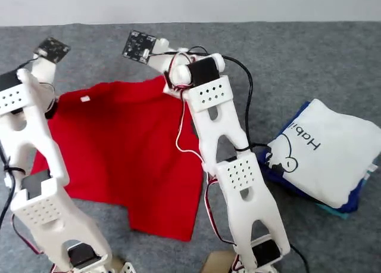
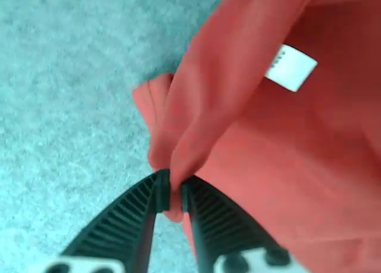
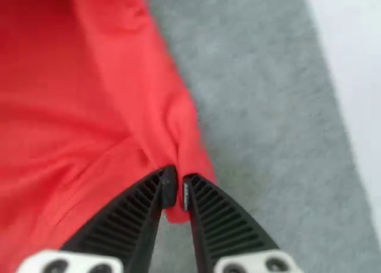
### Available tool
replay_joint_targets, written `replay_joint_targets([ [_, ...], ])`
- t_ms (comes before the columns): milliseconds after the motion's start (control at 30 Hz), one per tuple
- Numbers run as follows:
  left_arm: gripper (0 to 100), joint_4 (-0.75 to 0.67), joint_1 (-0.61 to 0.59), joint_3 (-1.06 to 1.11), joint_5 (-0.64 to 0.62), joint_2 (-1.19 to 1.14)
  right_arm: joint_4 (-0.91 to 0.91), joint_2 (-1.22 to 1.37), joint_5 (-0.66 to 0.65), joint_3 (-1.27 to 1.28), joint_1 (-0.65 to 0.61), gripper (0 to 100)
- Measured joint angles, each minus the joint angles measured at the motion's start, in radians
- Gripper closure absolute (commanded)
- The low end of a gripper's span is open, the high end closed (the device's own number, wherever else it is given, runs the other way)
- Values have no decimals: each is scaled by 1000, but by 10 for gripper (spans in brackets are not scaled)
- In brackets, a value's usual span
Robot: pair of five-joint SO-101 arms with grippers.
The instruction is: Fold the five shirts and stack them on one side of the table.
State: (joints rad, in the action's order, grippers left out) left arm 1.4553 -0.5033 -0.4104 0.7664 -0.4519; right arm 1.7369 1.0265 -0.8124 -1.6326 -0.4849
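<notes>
A red shirt (image 1: 125,154) lies spread on the grey table between the two arms, its white neck tag (image 1: 85,98) showing near the far left. My left gripper (image 2: 171,192) is shut on a bunched fold of the red shirt (image 2: 286,154) at its far left corner, close to the tag (image 2: 290,67). My right gripper (image 3: 176,192) is shut on a pinch of the red shirt (image 3: 77,106) at its far right corner. In the high view the right arm's wrist (image 1: 181,76) hides that grip. A stack of folded shirts (image 1: 327,154), white on top, sits at the right.
The grey felt table (image 1: 297,58) stretches open behind the red shirt and at far right. The folded stack shows blue and teal layers (image 1: 342,207) under the white one. Both arm bases stand at the near edge.
</notes>
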Motion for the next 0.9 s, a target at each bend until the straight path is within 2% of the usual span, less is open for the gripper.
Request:
replay_joint_targets([
  [167,995,8,-34,0,48,0,17,-91,34,2,-3,987],
  [300,995,8,-80,0,104,0,17,-207,40,140,-41,987],
  [667,995,12,-160,0,227,-44,17,-740,43,974,-110,987],
  [900,995,104,-161,0,324,-115,14,-982,69,1421,-160,987],
])
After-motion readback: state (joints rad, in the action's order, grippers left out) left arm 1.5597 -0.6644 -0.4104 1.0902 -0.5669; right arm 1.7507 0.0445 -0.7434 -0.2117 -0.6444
